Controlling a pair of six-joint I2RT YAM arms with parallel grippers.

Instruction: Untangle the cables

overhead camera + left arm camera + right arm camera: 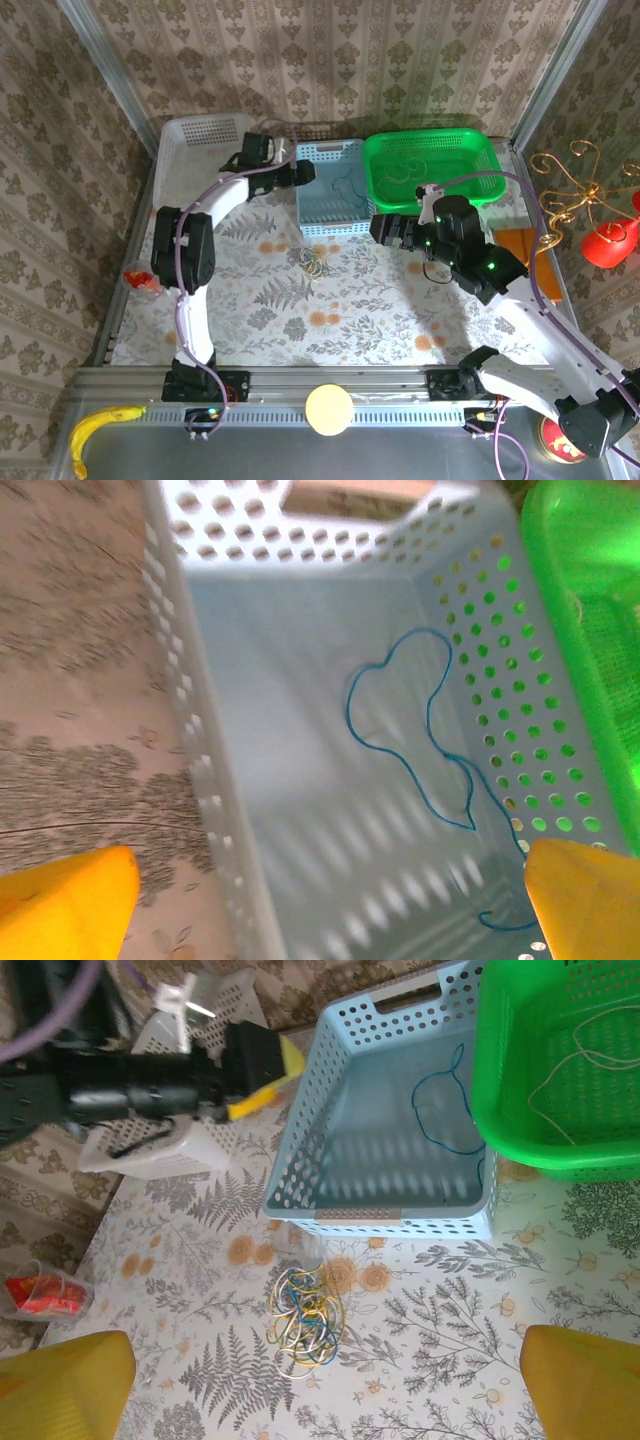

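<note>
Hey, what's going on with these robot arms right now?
Two arms are partway through untangling cables. The left gripper hangs open over the blue basket, where a single blue cable lies loose. The right gripper is open above the table, holding nothing. A pale cable lies in the green basket. The tangled bundle of cables sits untouched on the table just on the near side of the blue basket.

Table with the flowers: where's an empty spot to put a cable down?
The widest bare cloth lies between the cable tangle and the near rail. Another bare patch sits between the tangle and the left arm. The back is crowded: white basket, blue basket and green basket side by side, with the right gripper before the green one.
</note>
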